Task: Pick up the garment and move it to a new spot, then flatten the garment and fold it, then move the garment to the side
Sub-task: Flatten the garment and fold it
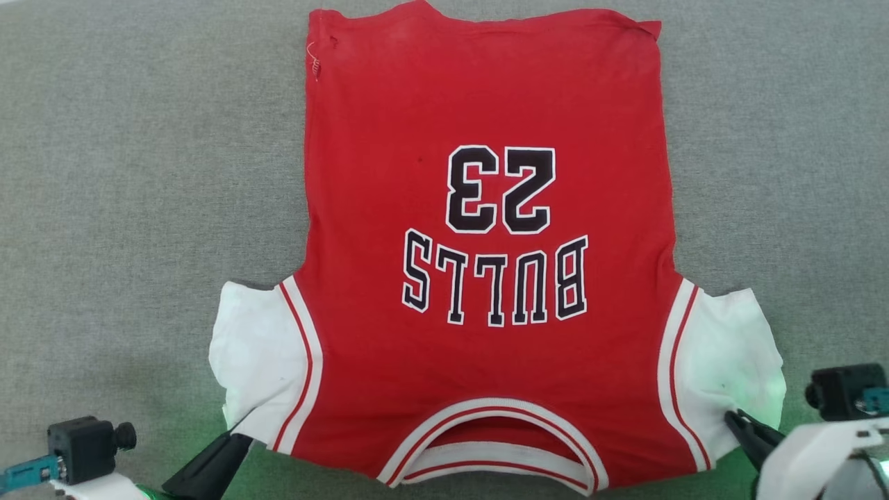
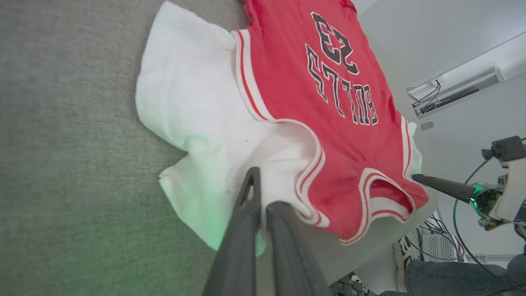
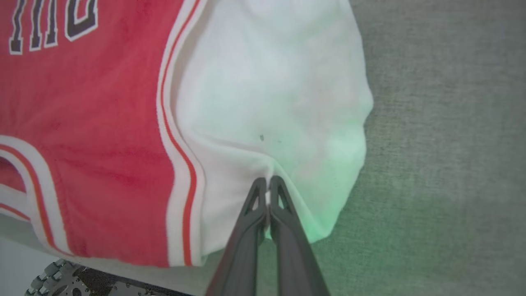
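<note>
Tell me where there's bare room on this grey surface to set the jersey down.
Bare grey fabric tabletop lies wide on the left and right of the white-sleeved red jersey T-shirt. Crowded along the near edge: left gripper and right gripper both pinch the shirt there.

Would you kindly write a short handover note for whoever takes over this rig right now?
Left gripper: shut, apparently pinching the near edge of the left-side sleeve.
Right gripper: shut on the right-side sleeve, fabric puckered at its tips.
The garment: spread flat on the grey surface, lettering up, neckline toward the robot.
Done: flattening looks largely finished.
Left: fold it, then move it to the side.
</note>
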You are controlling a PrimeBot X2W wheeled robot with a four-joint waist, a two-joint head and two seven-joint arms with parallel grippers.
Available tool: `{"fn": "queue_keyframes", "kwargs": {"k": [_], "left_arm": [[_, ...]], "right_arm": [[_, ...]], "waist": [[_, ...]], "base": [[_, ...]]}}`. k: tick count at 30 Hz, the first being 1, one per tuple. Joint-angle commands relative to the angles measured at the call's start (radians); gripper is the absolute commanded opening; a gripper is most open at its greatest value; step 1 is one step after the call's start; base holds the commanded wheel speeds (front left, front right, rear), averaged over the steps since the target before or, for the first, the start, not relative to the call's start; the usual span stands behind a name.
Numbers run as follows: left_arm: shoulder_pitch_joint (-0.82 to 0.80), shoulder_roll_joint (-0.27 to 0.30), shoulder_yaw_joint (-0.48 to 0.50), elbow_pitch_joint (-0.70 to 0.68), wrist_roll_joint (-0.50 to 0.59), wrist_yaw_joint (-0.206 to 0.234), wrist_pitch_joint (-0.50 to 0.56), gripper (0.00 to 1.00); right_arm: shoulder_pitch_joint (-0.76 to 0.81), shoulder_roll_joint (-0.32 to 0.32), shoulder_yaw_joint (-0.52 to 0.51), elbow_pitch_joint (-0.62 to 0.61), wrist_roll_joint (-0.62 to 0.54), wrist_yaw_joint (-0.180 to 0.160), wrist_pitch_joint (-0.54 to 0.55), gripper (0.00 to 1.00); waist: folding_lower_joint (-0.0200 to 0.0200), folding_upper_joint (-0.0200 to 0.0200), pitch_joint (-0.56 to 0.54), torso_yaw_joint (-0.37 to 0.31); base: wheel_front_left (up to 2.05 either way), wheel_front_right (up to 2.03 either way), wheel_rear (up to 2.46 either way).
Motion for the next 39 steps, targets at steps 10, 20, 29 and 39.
{"fn": "queue_keyframes", "kwargs": {"k": [10,20,29,39], "left_arm": [[-0.079,-0.025,-0.054,0.051,0.013,0.003,-0.005,0.0],[-0.12,-0.039,-0.061,0.006,0.05,0.003,-0.005,0.0],[-0.237,-0.057,-0.116,-0.056,0.103,0.003,-0.005,0.0],[-0.321,-0.092,-0.171,-0.056,0.107,0.003,-0.005,0.0]], "right_arm": [[-0.047,-0.027,0.016,0.048,-0.04,-0.003,-0.041,1.0],[-0.351,-0.109,-0.076,-0.081,-0.054,-0.002,0.071,1.0],[-0.901,-0.147,-0.056,0.275,-0.226,-0.002,0.148,1.0],[-1.171,-0.122,-0.042,0.593,-0.371,-0.002,0.246,1.0]], "waist": [[0.0,-0.0001,0.018,0.023],[0.0,-0.0001,0.081,0.058],[0.0,-0.0001,0.207,0.164],[0.0,-0.0001,0.285,0.238]], "base": [[0.0,0.0,0.0],[0.0,0.0,0.0],[0.0,0.0,0.0],[0.0,0.0,0.0]]}}
